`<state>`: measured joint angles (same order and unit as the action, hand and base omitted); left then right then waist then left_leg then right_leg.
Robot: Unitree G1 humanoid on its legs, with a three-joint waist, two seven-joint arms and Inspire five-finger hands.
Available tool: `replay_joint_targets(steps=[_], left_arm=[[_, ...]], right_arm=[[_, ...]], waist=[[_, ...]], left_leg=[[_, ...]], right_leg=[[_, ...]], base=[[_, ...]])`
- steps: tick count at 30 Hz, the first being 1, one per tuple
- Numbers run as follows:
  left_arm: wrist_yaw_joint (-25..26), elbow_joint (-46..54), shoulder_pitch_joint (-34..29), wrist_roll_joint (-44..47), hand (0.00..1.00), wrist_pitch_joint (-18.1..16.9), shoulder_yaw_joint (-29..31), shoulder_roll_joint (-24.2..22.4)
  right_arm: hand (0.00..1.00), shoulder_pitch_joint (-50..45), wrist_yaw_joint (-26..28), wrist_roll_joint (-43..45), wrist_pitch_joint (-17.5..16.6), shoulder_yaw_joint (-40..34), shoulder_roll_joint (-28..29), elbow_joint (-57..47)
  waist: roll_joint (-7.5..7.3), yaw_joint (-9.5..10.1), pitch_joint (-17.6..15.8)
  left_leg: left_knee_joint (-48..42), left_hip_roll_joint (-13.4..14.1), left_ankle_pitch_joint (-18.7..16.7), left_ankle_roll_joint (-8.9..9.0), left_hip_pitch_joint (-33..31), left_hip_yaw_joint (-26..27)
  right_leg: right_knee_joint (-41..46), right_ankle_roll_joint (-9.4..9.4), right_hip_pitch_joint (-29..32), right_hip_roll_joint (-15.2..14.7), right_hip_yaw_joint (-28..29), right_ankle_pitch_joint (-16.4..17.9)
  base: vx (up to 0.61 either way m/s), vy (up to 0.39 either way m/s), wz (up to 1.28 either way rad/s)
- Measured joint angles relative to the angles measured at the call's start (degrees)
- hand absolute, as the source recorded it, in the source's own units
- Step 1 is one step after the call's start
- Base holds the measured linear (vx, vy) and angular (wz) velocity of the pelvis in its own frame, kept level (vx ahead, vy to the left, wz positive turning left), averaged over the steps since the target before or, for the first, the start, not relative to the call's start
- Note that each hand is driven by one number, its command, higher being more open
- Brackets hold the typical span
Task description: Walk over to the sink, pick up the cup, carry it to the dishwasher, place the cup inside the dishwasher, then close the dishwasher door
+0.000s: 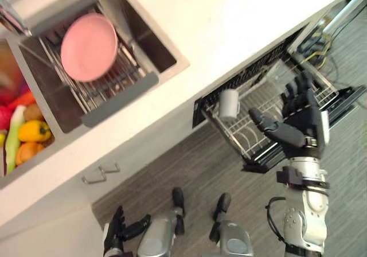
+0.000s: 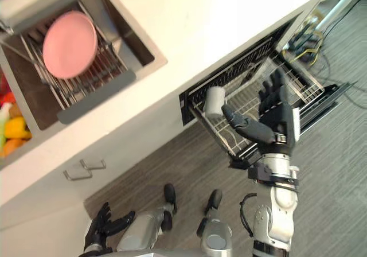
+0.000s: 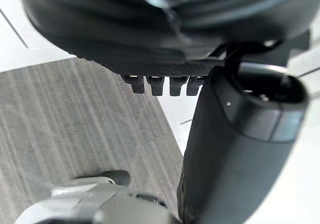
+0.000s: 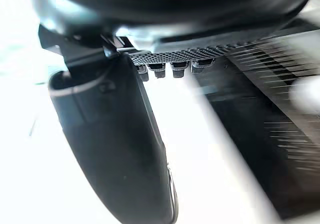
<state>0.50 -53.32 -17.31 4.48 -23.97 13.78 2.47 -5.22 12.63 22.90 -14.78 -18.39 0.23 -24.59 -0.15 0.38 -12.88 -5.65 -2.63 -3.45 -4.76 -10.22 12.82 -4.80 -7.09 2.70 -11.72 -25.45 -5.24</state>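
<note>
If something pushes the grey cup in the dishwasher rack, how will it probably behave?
The cup looks rigid and smooth-walled, so it would probably keep its shape but might slip in a grasp. It sits on the wire dishwasher rack, an uneven footing, so a sideways push would likely tip it. Its round body might then roll.
</note>
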Motion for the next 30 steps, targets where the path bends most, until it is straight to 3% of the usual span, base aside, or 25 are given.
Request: replay_joint_targets(steps=[4, 7, 12, 14, 15, 19, 21, 22, 24, 25, 28, 29, 30], left_arm=[[-2.33, -1.54, -0.88, 1.04, 1.00, 2.54, 2.13, -0.60], [-1.40, -1.73, -1.50, 1.03, 1.00, 4.18, 2.38, -0.54], [0.59, -3.67, -1.62, 1.49, 1.00, 8.69, 3.22, 0.04], [0.31, -5.53, -1.34, 0.92, 1.00, 9.92, 5.52, 0.04], [0.34, -5.91, -1.53, -0.12, 1.00, 10.56, 6.47, -0.17], [0.55, -5.94, -2.83, -2.47, 1.00, 11.28, 5.93, -0.15], [1.13, -5.87, -2.80, -4.05, 1.00, 10.82, 4.18, 0.66], [1.66, -5.88, -2.44, -4.78, 1.00, 10.49, 1.44, 2.21], [2.22, -5.97, -1.16, -5.89, 1.00, 10.07, -2.41, 4.81], [2.29, -5.96, -0.28, -5.89, 1.00, 9.67, -3.01, 5.07], [2.30, -5.89, 1.61, -5.69, 1.00, 8.53, -3.04, 4.56], [2.00, -6.10, 2.13, -5.79, 1.00, 8.39, -2.95, 4.65], [2.14, -6.74, 2.47, -5.68, 1.00, 8.49, -2.81, 4.31]], right_arm=[[1.00, 0.90, 4.99, 4.84, -6.14, 2.05, 0.05, -7.22], [1.00, 2.57, 8.12, 5.01, -7.59, 6.72, -0.25, -8.61], [1.00, 6.34, 3.63, 0.20, -6.37, 9.78, -4.38, -3.66], [1.00, 8.09, -0.42, -1.29, -4.92, 8.35, -6.84, -1.57], [1.00, 8.17, -2.49, -1.60, -4.46, 6.31, -8.36, -0.69], [1.00, 8.82, -3.86, 0.15, -2.01, 2.31, -9.10, 1.95], [1.00, 7.36, -3.87, 0.56, -1.72, 2.20, -8.96, 2.00], [1.00, 5.53, -3.94, 0.62, -1.72, 1.90, -8.58, 1.93], [1.00, 1.89, -4.05, 1.32, -1.56, 1.08, -8.22, 1.74], [1.00, 0.47, -3.85, 2.72, -0.97, 1.13, -7.97, 1.67], [1.00, -1.70, -3.07, 2.55, -0.92, 2.73, -6.98, 0.45], [1.00, -2.91, -3.01, 2.15, -1.01, 4.18, -6.68, -1.32], [1.00, -3.45, -2.85, 2.14, -1.17, 4.48, -6.69, -1.61]], waist=[[-0.28, 0.10, 4.61], [-0.61, 0.18, 6.59], [-0.61, 1.98, 8.49], [-1.00, 2.01, 8.61], [-0.92, 1.84, 8.70], [-0.79, 1.59, 9.00], [-0.21, 1.15, 9.35], [-0.34, -0.32, 9.51], [-0.39, -2.44, 9.55], [-0.54, -2.73, 9.67], [-1.27, -2.68, 10.05], [-2.12, -2.91, 10.07], [-1.97, -2.70, 10.22]], left_leg=[[1.60, -0.39, -0.06, 0.05, 3.38, -1.88], [1.72, -1.43, 0.05, -0.08, 4.50, -4.80], [7.47, -3.35, 2.90, 0.16, 8.18, -9.21], [10.15, -2.47, 2.88, -0.45, 9.69, -4.59], [10.82, -2.80, 4.86, -0.65, 10.51, -5.08], [10.59, -3.49, 5.02, -0.98, 10.77, -8.34], [10.57, -2.47, 4.83, -2.07, 10.84, -9.90], [10.29, -1.87, 4.83, -2.35, 10.86, -12.47], [9.51, -1.47, 4.78, -2.17, 11.35, -16.53], [9.49, -1.50, 4.70, -1.97, 12.15, -17.81], [9.16, -2.52, 4.09, -0.68, 12.58, -19.00], [9.09, -3.76, 2.81, -0.93, 12.83, -19.10], [8.96, -3.19, 2.20, -1.09, 12.93, -17.85]], right_leg=[[0.00, 0.02, -3.64, 0.07, -1.86, 0.83], [0.01, -0.76, -6.51, -0.48, -5.01, 2.09], [1.48, -1.82, -10.48, -1.97, -11.21, 3.60], [1.61, -2.00, -12.06, -2.66, -13.28, 3.70], [2.37, -2.02, -13.07, -2.96, -14.10, 3.73], [9.12, -1.36, -12.19, -5.15, -14.01, 4.39], [19.67, 1.41, -7.39, -6.82, -10.06, 6.13], [23.76, 1.54, -5.48, -5.83, -3.83, 9.99], [22.76, 1.25, -5.23, -2.61, 2.11, 14.91], [20.15, 1.51, -4.85, -1.09, 4.94, 15.80], [13.49, 2.23, -2.54, 1.26, 10.40, 14.34], [12.20, 0.41, -2.76, 0.58, 12.60, 10.83], [12.01, 0.19, -3.06, 0.71, 12.11, 10.68]], base=[[0.08, -0.022, 0.19], [0.02, -0.030, 0.51], [-0.02, -0.013, 0.63], [-0.03, 0.000, 0.75], [0.03, 0.027, 0.86], [0.04, 0.029, 0.47], [0.06, 0.050, 0.36], [0.07, 0.040, 0.74], [0.09, -0.028, 1.12], [0.10, -0.034, 0.85], [0.05, -0.024, 0.41], [0.02, -0.027, 0.34], [0.06, -0.101, 0.32]])
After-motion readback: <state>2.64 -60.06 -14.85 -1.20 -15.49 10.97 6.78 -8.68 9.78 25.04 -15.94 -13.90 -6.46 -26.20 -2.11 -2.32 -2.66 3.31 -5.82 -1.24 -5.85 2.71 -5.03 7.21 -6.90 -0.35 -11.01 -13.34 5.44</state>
